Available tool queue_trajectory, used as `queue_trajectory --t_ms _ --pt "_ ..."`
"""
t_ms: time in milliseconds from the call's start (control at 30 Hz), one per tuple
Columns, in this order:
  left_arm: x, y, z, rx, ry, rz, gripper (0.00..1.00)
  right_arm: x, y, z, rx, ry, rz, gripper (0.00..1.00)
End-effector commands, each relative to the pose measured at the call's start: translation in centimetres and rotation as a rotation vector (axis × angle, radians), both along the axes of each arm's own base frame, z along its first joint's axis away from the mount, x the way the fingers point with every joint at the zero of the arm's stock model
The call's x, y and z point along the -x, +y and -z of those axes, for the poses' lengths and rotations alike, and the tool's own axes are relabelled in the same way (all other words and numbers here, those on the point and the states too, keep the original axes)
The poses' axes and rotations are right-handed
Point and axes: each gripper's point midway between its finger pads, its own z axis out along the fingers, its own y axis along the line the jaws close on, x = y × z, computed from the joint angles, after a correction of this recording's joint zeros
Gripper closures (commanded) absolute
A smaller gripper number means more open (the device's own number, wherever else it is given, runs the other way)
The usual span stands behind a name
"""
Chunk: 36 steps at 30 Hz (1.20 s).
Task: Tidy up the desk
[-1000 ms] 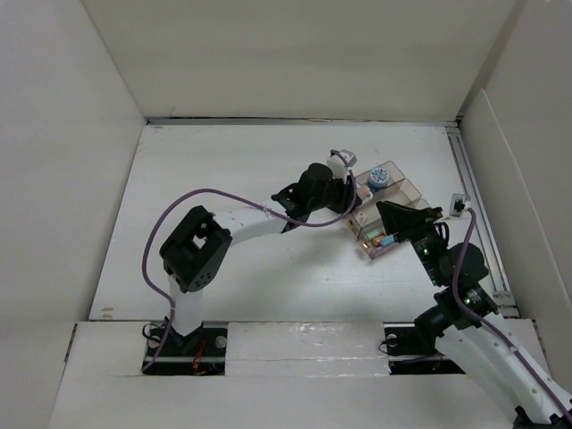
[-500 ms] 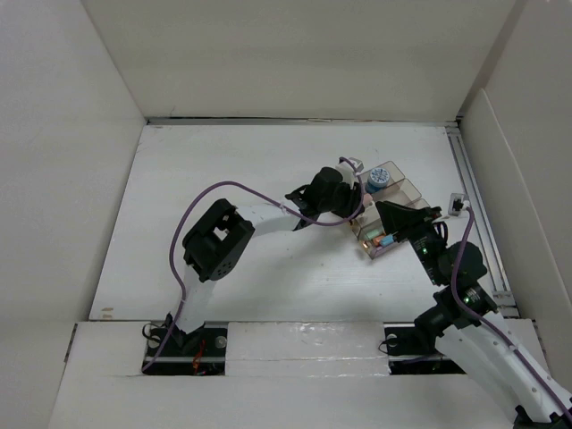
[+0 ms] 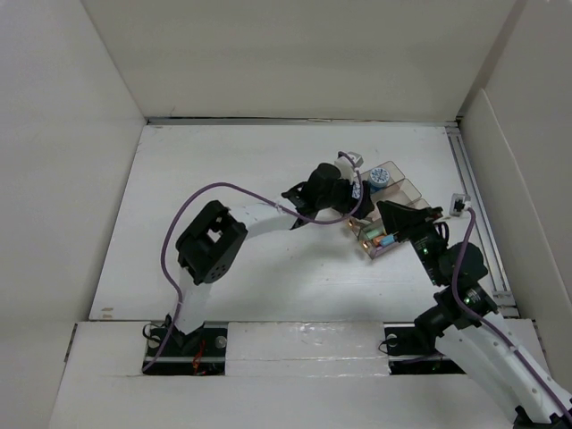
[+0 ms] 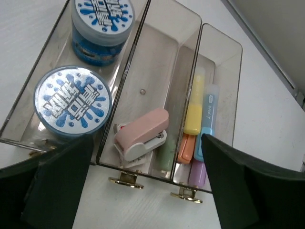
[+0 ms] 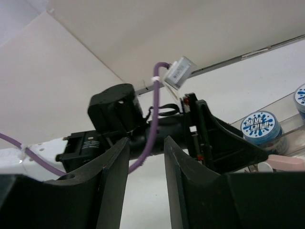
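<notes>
- The white counter (image 3: 223, 170) stretches from the two arm bases at its near edge to the far wall.
- The right hand (image 3: 386, 213) comes in from the near right corner and hangs high over a clear tray (image 4: 221, 43). Its wrist view shows the two dark fingers (image 5: 109, 191) a narrow gap apart with nothing between them.
- The tray lies on the counter toward the right edge, about midway between the near and far edges, and is turned at an angle to them.
- In the left wrist view, the tray's left compartment holds two round tubs (image 4: 72, 102) with blue-and-white lids, one behind the other.
- The middle compartment holds a pink stapler (image 4: 143, 136) at its near end.
- The right compartment holds markers lying lengthwise, among them a yellow marker (image 4: 194, 112) and a blue marker (image 4: 208, 114) side by side.
- The left hand (image 3: 353, 189) reaches across from the near edge and hangs above the tray's left side. Its fingers (image 4: 62, 186) are spread wide and grip nothing.
</notes>
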Motion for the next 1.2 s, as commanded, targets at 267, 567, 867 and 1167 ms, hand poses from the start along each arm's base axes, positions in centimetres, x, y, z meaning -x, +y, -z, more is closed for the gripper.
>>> queue_trajectory --t_ms 267,567,867,1167 --pt "2.4 6.3 -13.3 0.169 -0.232 -0.131 0.01 0.6 -0.3 -2.4 -0.043 -0.067 -0.003 0.71" --pt "5.9 17.2 -15.8 0.256 -0.273 -0.388 0.01 0.2 0.1 -2.4 -0.023 -0.061 -0.010 1.00" --pt "10.1 28.6 -17.2 0.467 -0.285 -0.676 0.01 0.8 -0.2 -4.0 -0.038 -0.083 -0.011 0.84" --pt "13.0 34.0 -16.2 0.586 -0.265 -0.788 0.01 2.0 0.0 -5.4 -0.078 -0.068 -0.058 0.68"
